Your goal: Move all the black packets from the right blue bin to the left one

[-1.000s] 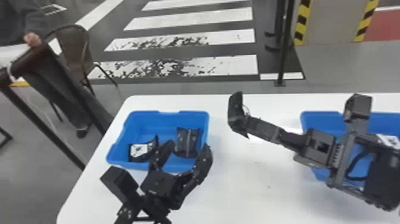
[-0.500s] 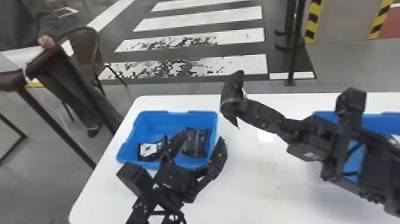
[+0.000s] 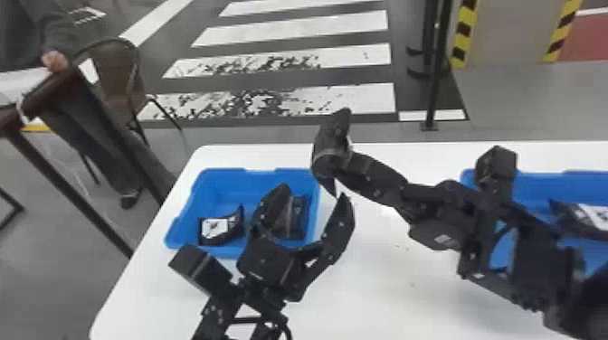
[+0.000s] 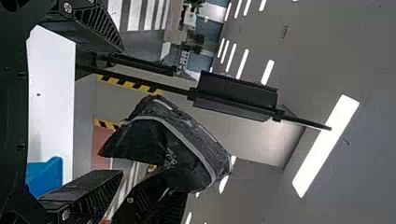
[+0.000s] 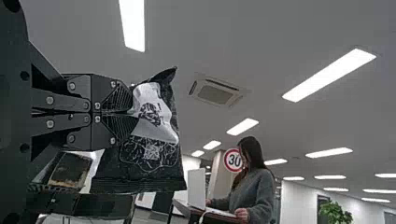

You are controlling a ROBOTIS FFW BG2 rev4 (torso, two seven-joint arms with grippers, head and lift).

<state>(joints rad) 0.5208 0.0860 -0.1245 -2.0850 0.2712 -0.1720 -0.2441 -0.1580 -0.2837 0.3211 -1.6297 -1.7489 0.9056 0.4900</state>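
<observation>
Over the front right part of the left blue bin (image 3: 181, 239), my left gripper (image 3: 310, 214) stands open; in the left wrist view my left gripper (image 4: 122, 109) has a black packet (image 4: 159, 144) beyond its spread fingers. That black packet (image 3: 332, 153) is above the table right of the left bin, in my right gripper (image 3: 350, 169). In the right wrist view my right gripper (image 5: 133, 113) is shut on the packet (image 5: 152, 154), which has a white label. The left bin holds a white-labelled packet (image 3: 220, 228) and a dark packet (image 3: 296, 217). Another packet (image 3: 583, 219) lies in the right blue bin (image 3: 543, 181).
Both bins stand on the white table (image 3: 362, 280). My right arm reaches across from the right, partly covering the right bin. Past the table's far edge stands a dark post (image 3: 436, 72); a chair (image 3: 108, 68) is at the far left.
My right gripper has moved left with the packet, over toward the left bin. My left gripper has shifted right and farther forward, closer to that packet. The head view has swung slightly.
</observation>
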